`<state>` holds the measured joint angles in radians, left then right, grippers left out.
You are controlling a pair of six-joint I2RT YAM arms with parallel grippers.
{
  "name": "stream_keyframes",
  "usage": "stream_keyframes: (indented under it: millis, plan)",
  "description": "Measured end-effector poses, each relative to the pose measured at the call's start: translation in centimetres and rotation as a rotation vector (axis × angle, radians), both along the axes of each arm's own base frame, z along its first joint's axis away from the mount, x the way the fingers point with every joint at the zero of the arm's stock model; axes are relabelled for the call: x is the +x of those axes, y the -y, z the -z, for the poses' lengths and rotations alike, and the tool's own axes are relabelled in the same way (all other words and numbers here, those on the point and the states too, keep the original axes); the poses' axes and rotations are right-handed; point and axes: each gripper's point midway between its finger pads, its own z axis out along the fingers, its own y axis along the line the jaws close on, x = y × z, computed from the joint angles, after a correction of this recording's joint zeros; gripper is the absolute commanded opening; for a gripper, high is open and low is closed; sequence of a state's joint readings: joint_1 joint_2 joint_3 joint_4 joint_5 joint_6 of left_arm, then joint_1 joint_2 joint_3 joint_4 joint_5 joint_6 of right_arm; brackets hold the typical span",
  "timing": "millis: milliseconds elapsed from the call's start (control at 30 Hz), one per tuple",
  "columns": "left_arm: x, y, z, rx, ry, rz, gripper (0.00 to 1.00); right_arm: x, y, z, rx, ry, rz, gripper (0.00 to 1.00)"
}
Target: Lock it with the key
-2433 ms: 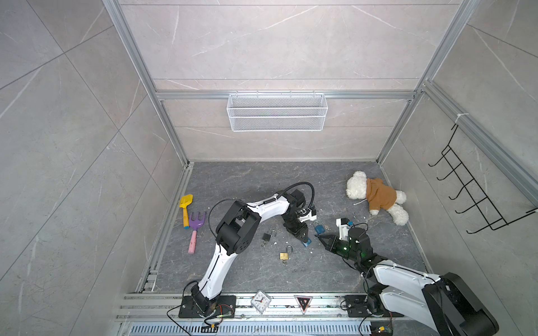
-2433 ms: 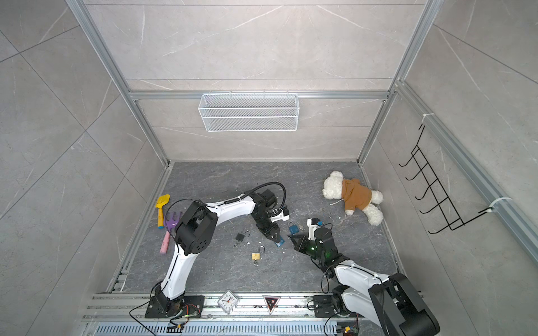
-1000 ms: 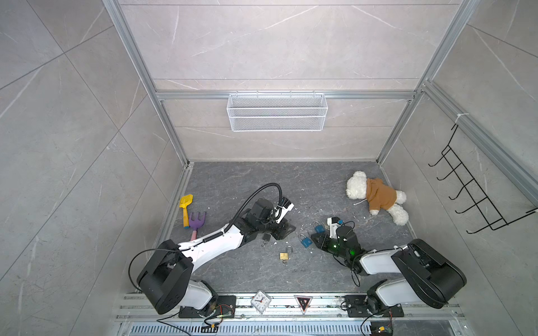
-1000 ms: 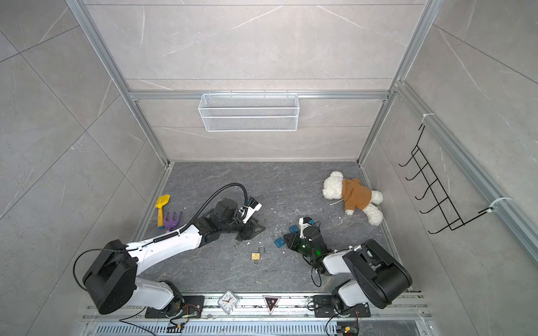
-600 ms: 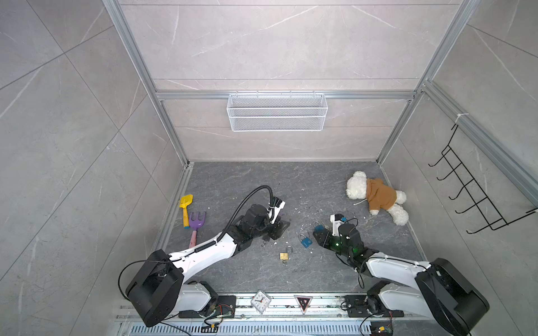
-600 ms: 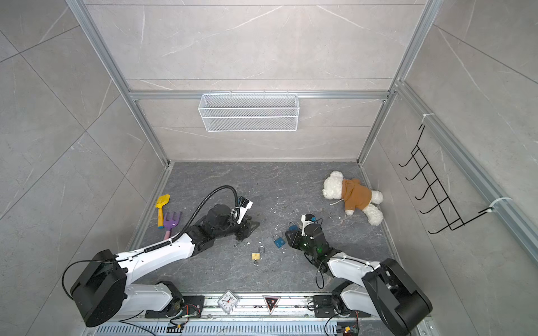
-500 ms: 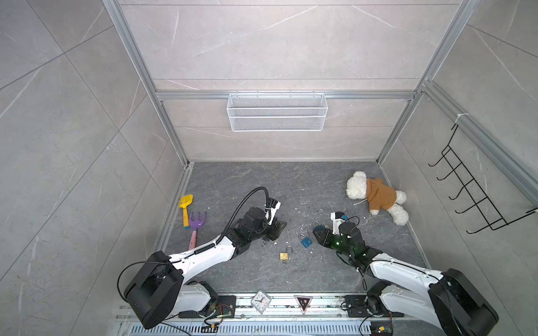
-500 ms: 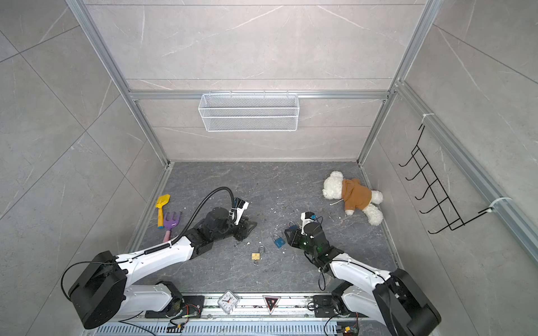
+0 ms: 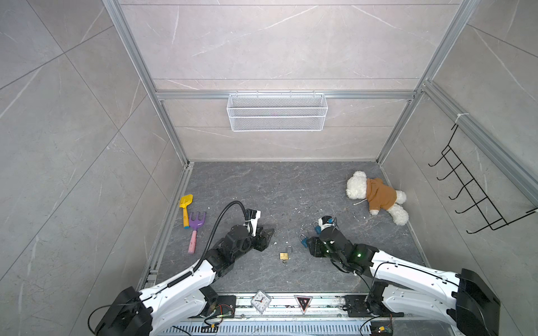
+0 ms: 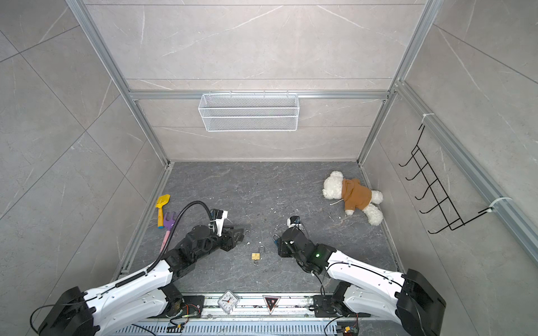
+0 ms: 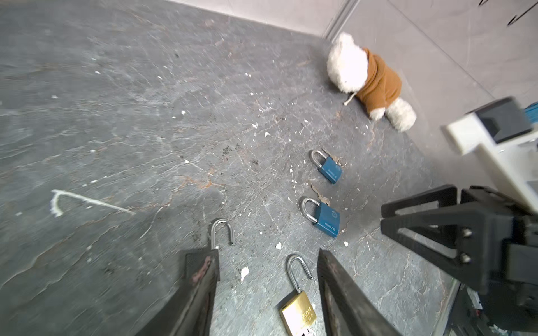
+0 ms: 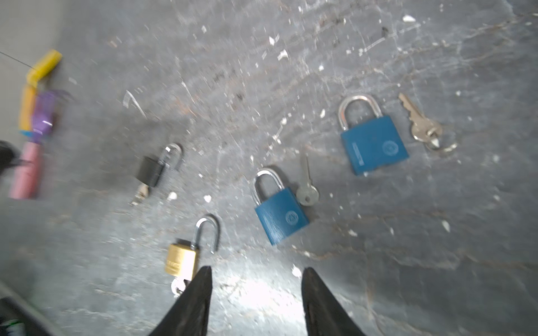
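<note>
A brass padlock (image 9: pixel 284 256) (image 11: pixel 298 315) (image 12: pixel 182 260) lies flat on the grey floor with its shackle swung open. A key (image 12: pixel 177 286) sticks out of its base. My left gripper (image 9: pixel 269 236) (image 11: pixel 263 256) hovers to its left, open, holding nothing. In the left wrist view the brass padlock shows between the fingers. My right gripper (image 9: pixel 309 246) (image 12: pixel 256 270) stands to the padlock's right, open and empty. A small black padlock (image 12: pixel 151 170) with an open shackle and its key lies by the left gripper.
Two shut blue padlocks (image 12: pixel 281 213) (image 12: pixel 374 144) lie by the right gripper, each with a loose key (image 12: pixel 307 189) (image 12: pixel 422 128) beside it. A teddy bear (image 9: pixel 375 196) lies at the back right. Toy shovel and rake (image 9: pixel 192 218) lie by the left wall.
The right gripper has opened. Both arms have drawn back toward the front edge, and the left gripper has moved off to the left of the brass padlock.
</note>
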<state>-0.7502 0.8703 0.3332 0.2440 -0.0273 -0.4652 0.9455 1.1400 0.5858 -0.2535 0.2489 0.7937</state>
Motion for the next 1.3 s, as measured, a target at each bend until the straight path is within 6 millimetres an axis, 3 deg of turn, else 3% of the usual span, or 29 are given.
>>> stream_keyframes:
  millis: [233,533,767,1133,1300]
  plan:
    - [-0.6,-2.9,-0.2,-0.01,0.022,-0.102,0.63,0.2,-5.3,0.0,-0.194,0.002,-0.059,0.61]
    - [-0.8,-3.7,0.8,0.022,-0.012,-0.132,0.64,0.3,-8.3,3.1,-0.231,-0.098,-0.061,0.6]
    - [-0.9,-3.8,1.0,0.02,-0.029,-0.137,0.64,-0.3,-9.4,4.7,-0.218,-0.167,-0.054,0.6]
    - [-1.1,-3.8,1.6,0.029,-0.052,-0.137,0.64,-0.8,-10.8,4.8,-0.223,-0.201,-0.036,0.58]
    - [-1.0,-3.8,1.9,0.037,-0.061,-0.138,0.64,-1.1,-10.5,5.4,-0.245,-0.218,-0.023,0.55]
